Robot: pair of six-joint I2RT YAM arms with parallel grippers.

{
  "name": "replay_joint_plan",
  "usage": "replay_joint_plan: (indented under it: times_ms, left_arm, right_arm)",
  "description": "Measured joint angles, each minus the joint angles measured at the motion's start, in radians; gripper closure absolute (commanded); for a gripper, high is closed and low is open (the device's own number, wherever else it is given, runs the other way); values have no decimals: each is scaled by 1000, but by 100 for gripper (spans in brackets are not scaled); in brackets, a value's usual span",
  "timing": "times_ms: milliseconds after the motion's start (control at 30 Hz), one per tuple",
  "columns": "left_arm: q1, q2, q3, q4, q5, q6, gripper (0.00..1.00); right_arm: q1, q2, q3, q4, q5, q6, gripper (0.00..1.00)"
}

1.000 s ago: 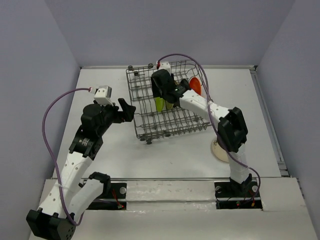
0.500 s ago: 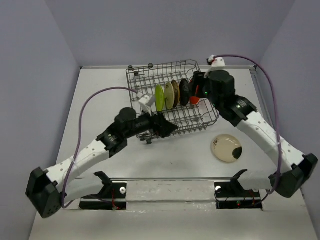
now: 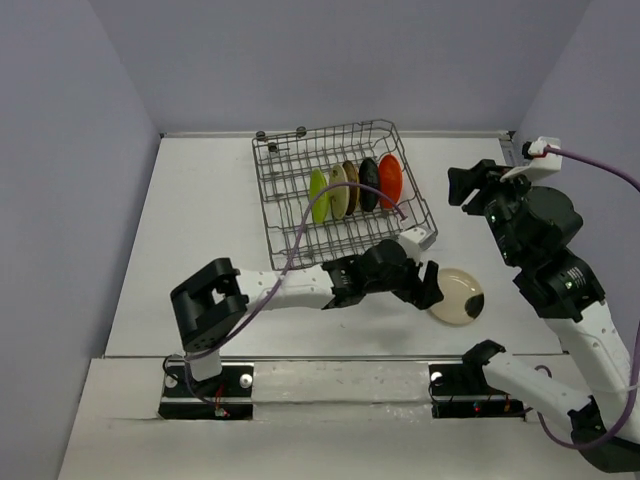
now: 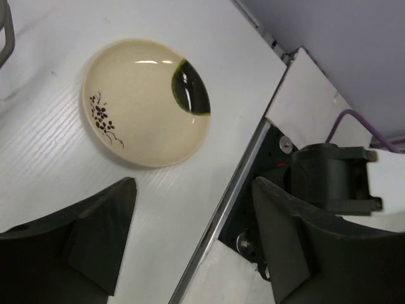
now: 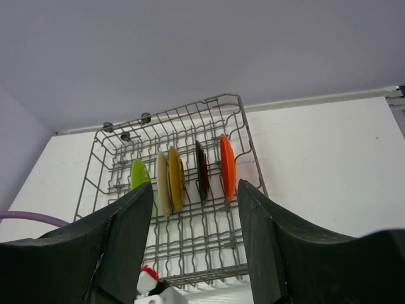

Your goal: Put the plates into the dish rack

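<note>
The grey wire dish rack [image 3: 330, 132] holds several plates on edge: lime green [image 3: 318, 195], cream [image 3: 336, 190], brown-yellow [image 3: 350, 185], black [image 3: 368, 183] and orange [image 3: 390, 177]. A cream plate with a black patch [image 3: 458, 296] lies flat on the table in front of the rack's right corner. My left gripper [image 3: 425, 285] is open just left of that plate. In the left wrist view the plate [image 4: 145, 101] lies ahead of the empty left gripper [image 4: 194, 190]. My right gripper [image 3: 470, 185] hangs open and empty to the right of the rack. Its wrist view looks over the rack [image 5: 183, 107].
The left arm's purple cable [image 3: 300, 230] crosses the rack's front part. The table's front metal edge [image 4: 234, 202] and the right arm's base mount [image 4: 329, 177] lie close to the flat plate. Walls bound the table at the back and sides.
My left gripper has swept from left of the rack, across its front, to the flat cream plate. My right arm has drawn back from the rack to the right; the orange plate stands in it.
</note>
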Motion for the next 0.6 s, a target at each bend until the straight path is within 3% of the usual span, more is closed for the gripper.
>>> replay_joint_plan:
  times_ms: [333,600]
  left_arm:
    - [-48,308,198,-80,-208,-35,22]
    - [-52,454,285,-105,-270,-58,32]
  right_arm:
    - [0,-73,-42,-28,50,4,39]
    - [0,-84,-56,-34,34,9,39]
